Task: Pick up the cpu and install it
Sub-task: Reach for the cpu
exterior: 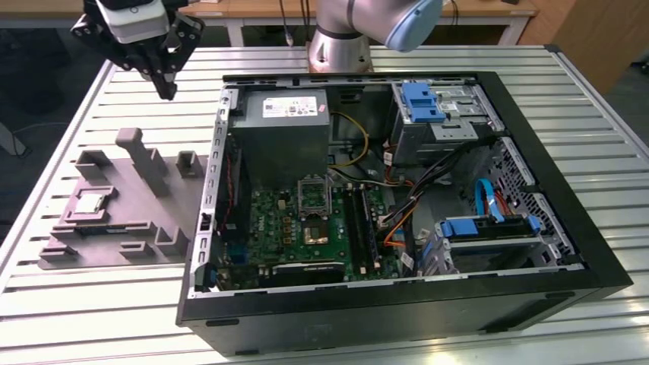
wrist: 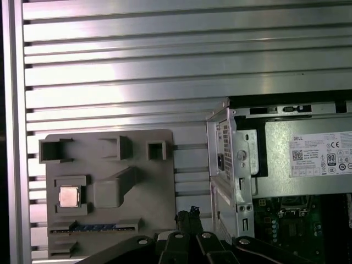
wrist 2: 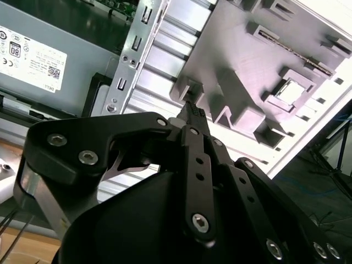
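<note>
In the exterior view the arm (exterior: 340, 46) is cut off by the frame's upper edge. The hand (exterior: 166, 93) hangs over the slatted bench (exterior: 102, 304), its two fingers clenched to a point with nothing between them. The cpu (exterior: 91, 202) lies flat in a recess of a grey holder (exterior: 142, 224) on the exterior view's left, well apart from the hand. Just beside the holder stands an open computer case (exterior: 406, 308). Its near wall hides the closest edge of the motherboard (exterior: 289, 236), while the dark socket (exterior: 316, 228) sits at the far end, near a grey power supply (exterior: 289, 137). Cables (exterior: 446, 163) cross in front of the drive bays (exterior: 446, 125). In the second wrist view the hand's (wrist 2: 192, 111) black links cover much of the scene. Its closed tips overlap the holder's (wrist 2: 236, 49) edge, and the cpu (wrist 2: 290, 89) shows small and washed by glare in its recess. In the first wrist view the hand (wrist: 192, 212) is partly cut off, and the cpu (wrist: 69, 196) sits silvery in its pocket, apart from it. A dark strip in a neighbouring slot is too dim to identify. The case (wrist: 231, 165) runs out of frame.
</note>
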